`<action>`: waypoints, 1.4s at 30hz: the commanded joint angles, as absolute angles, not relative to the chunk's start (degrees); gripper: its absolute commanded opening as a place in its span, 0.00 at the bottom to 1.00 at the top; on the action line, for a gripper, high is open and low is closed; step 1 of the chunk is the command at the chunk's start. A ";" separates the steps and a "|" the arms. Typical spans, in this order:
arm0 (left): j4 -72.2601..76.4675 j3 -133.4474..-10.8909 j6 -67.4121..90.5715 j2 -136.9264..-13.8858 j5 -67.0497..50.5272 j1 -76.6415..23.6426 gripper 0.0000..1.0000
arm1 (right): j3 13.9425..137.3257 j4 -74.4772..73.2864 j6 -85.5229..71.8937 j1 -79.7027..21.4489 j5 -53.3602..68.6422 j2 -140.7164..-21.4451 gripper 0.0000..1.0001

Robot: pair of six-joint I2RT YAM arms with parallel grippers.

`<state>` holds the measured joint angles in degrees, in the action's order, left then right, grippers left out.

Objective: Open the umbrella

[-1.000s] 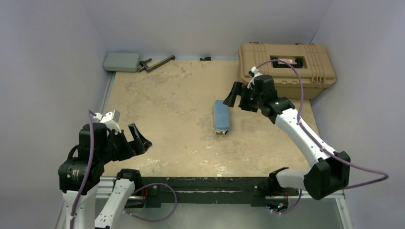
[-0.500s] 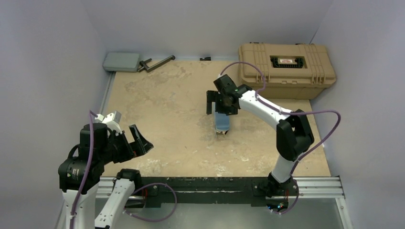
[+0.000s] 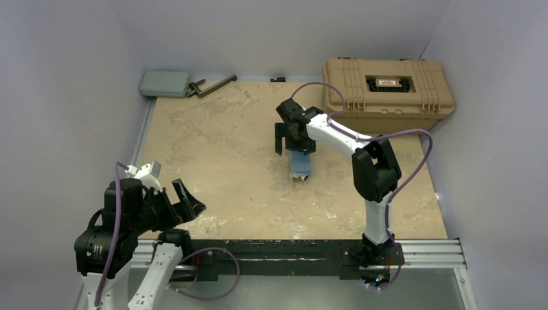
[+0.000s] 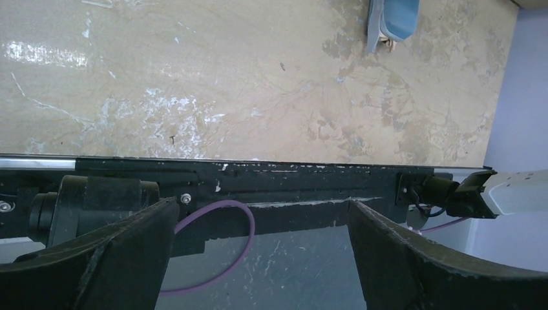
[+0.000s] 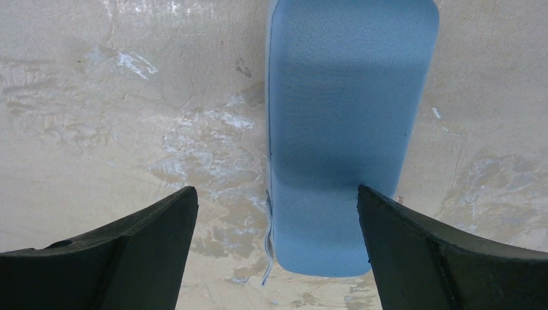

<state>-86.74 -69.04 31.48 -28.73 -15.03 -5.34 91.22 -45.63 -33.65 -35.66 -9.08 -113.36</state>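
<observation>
Top view: right gripper (image 3: 294,146), jaws wide, hangs over a blue fabric pouch (image 3: 301,165) mid-table (image 3: 213,142); left gripper (image 3: 177,201) is wide at the near-left corner.

Left wrist: gripper (image 4: 262,258) wide, pouch (image 4: 395,16) well apart.

Right wrist: gripper (image 5: 274,194) straddles the pouch's (image 5: 349,97) end. Where the umbrella is, I cannot tell.

The blue pouch (image 5: 349,129) runs off the top edge of the right wrist view, so its end away from the right fingers (image 5: 97,258) is cut off. One finger covers the pouch's near corner; whether they touch cannot be told. Both fingers are cropped at the bottom edge. From above, these fingers hide the pouch's far end.

The left fingers (image 4: 84,265) are cropped at the bottom edge, and far ahead of them only the pouch's tip shows.

Beyond the right fingers, at the bench's (image 3: 213,142) far rim, a small dark thing (image 3: 278,79) is too small to identify, and the toolbox (image 3: 349,97) label (image 3: 388,82) is unreadable.
</observation>
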 commanded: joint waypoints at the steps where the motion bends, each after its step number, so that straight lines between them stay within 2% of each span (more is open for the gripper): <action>1: -87.98 -70.18 33.13 -27.94 -14.78 -5.54 1.00 | 93.13 -49.78 -35.23 -36.30 -13.00 -117.35 0.90; 11: -87.60 -69.73 32.95 -28.33 -15.10 -5.55 1.00 | 94.75 -53.22 -34.92 -36.66 -17.68 -109.22 0.96; 21: -88.24 -71.50 32.03 -29.40 -15.60 -5.54 1.00 | 92.02 -49.47 -36.16 -35.54 -16.02 -116.37 0.94; 28: -88.51 -71.55 32.40 -28.66 -15.64 -5.56 1.00 | 89.14 -46.96 -36.87 -35.12 -12.96 -117.23 0.84; 32: -88.06 -71.27 32.11 -28.55 -16.99 -5.54 1.00 | 88.92 -46.71 -36.75 -35.11 -11.86 -116.63 0.66; 34: -86.41 -70.67 31.62 -28.24 -19.42 -5.54 1.00 | 89.86 -47.23 -36.65 -35.13 -10.91 -115.73 0.61; 42: -69.89 -65.23 33.88 -27.22 -33.78 -5.54 1.00 | 96.83 -51.23 -39.18 -35.36 -3.37 -106.54 0.58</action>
<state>-81.93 -68.71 31.99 -27.68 -24.49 -5.34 90.67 -50.13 -36.14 -35.14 -8.75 -115.92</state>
